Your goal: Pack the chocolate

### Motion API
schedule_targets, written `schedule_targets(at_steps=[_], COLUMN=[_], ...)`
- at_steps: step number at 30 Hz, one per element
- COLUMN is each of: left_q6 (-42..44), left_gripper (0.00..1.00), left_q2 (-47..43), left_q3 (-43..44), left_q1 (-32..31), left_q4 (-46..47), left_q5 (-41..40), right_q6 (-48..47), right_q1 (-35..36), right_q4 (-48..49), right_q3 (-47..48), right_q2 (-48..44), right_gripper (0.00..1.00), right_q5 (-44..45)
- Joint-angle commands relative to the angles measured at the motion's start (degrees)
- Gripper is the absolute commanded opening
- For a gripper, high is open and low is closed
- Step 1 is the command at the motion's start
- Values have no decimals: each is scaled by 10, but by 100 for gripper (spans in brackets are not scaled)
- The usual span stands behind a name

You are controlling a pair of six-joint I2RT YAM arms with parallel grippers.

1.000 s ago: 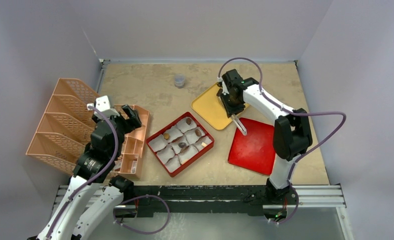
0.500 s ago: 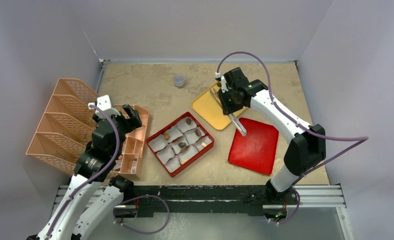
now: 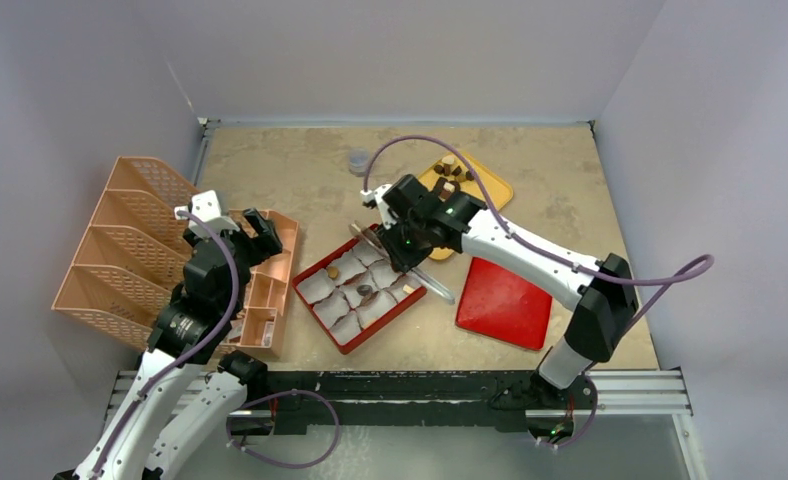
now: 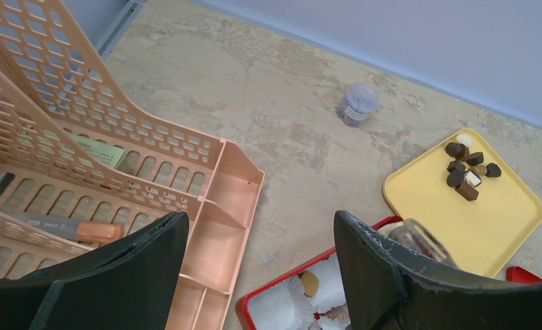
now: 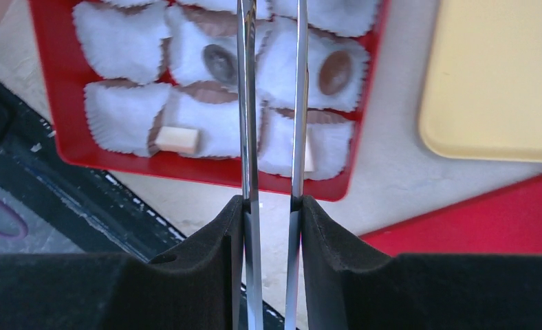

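Most of the chocolate (image 4: 469, 172) clusters at the 12 o'clock corner of the yellow tray (image 4: 502, 227). A few pieces lie in paper cups (image 5: 120, 38) in the red box (image 5: 55, 103), at the tray's 8 o'clock. The right arm reaches from its 5 o'clock base across the worktop (image 4: 254, 103). The right end effector (image 5: 272, 206) is over the box, clamped narrow on tweezers (image 5: 247, 103) whose tips are cut off. The left end effector (image 4: 260, 227) hangs wide apart above the organizer (image 4: 230, 199) at 9 o'clock.
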Motion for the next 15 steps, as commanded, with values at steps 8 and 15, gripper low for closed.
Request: schedule_targets(at_steps=[8, 15], left_q6=[-2, -2], left_gripper=[76, 76], left_q2=[-10, -16], left_q3=[6, 5], left_q1=[3, 3], left_q4=[12, 13], left_q5=[-5, -3], right_q6=[37, 42], right_q1=[92, 127], right_q4=[11, -7], right_q3=[58, 92], right_q2=[55, 102], right_gripper=[17, 18], right_q5=[-26, -17])
